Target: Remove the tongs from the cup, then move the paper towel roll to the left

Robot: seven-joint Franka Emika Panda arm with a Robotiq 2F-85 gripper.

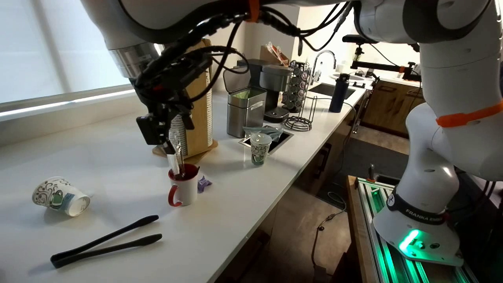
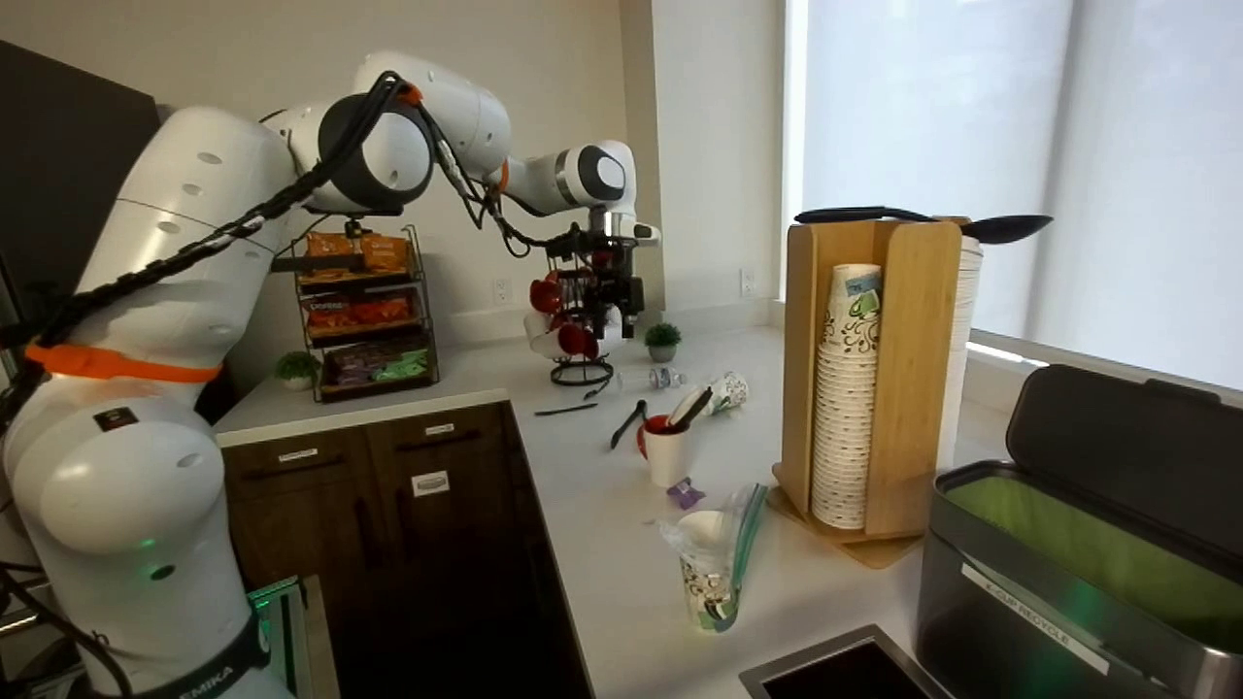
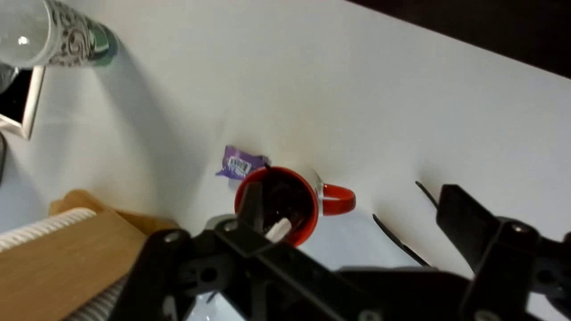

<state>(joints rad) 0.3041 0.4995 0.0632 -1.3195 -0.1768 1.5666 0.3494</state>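
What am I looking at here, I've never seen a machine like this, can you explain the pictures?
That machine is a robot arm, stretched over a counter. Two pictures watch it from outside; the close-up is taken from the arm's end, looking down past its gripper. On the counter lie black tongs and a patterned cup on its side; a white mug, red inside, stands beside a small purple packet. Farther along is a black wire stand. The gripper is open and holds nothing.

Pale glow from window shade (image 2: 923,126), soft shadows on counter (image 3: 366,107).
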